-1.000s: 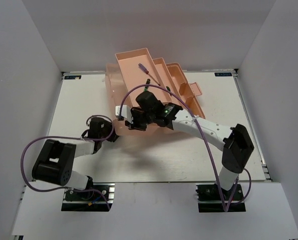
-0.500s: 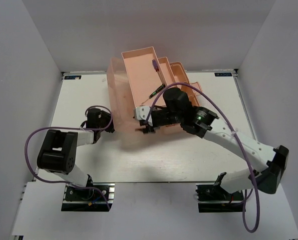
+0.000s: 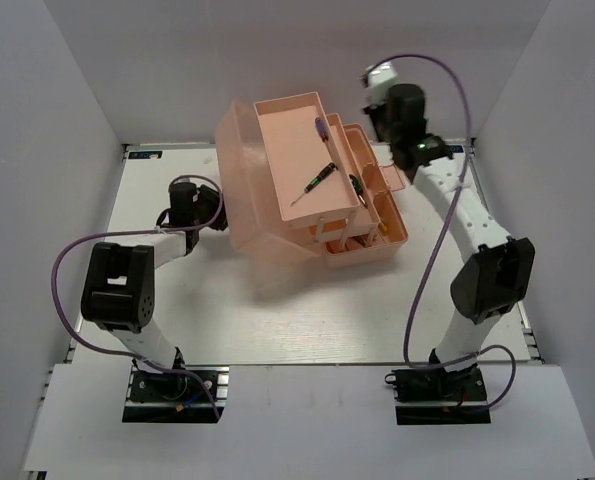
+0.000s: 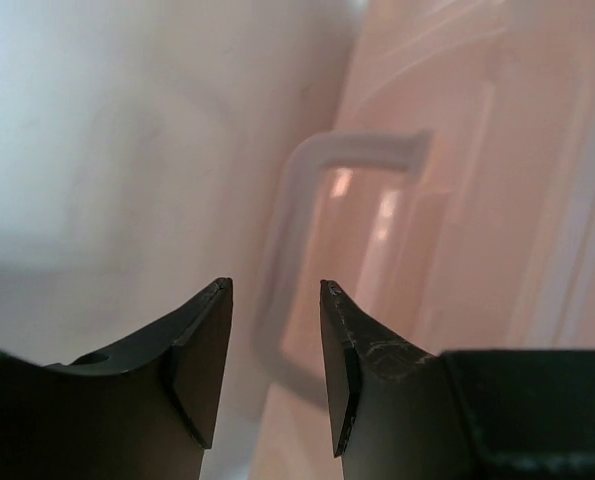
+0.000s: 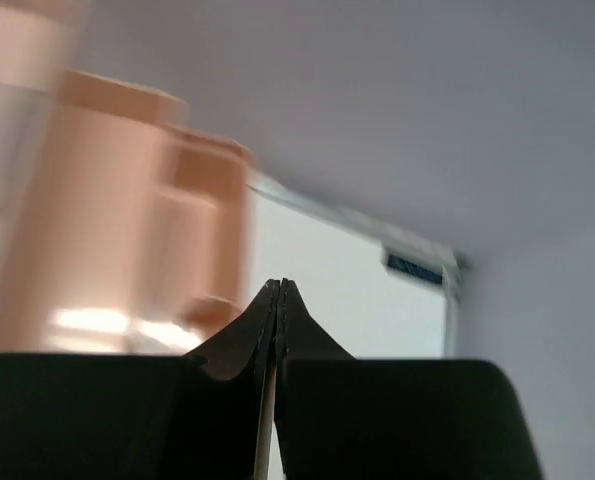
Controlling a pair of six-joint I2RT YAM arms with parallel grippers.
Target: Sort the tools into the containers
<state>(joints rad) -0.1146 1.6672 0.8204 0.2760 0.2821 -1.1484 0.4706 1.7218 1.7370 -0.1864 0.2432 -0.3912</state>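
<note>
- One salmon-pink toolbox (image 3: 277, 228) sits on the white surface (image 3: 177, 300), opened out, its trays stepped towards the right rear.
- Two tools show plainly, both in the topmost tray (image 3: 277, 150). A thin screwdriver (image 3: 322, 130) with a purplish handle lies near the tray's far right edge. A green-handled screwdriver (image 3: 317, 180) lies slantwise near its middle.
- A small green-and-dark thing (image 3: 357, 183) sits at the rim of the next tray down, too small to tell which tool it is. The lower compartments are mostly covered by the trays above.
- There are two arms. The left gripper (image 3: 215, 205) is just beside the toolbox's left wall. The right gripper (image 3: 377, 78) is raised behind the toolbox, well apart from it.
- Only the left wrist view shows the left gripper (image 4: 275, 287) about half open with nothing between its fingers. A pale lid handle (image 4: 287, 250) is just ahead of it, out of focus.
- Only the right wrist view shows the right gripper (image 5: 279, 285) closed tip to tip on nothing. The toolbox there is a pink blur at the left, and the surface's far corner is visible beyond.
</note>
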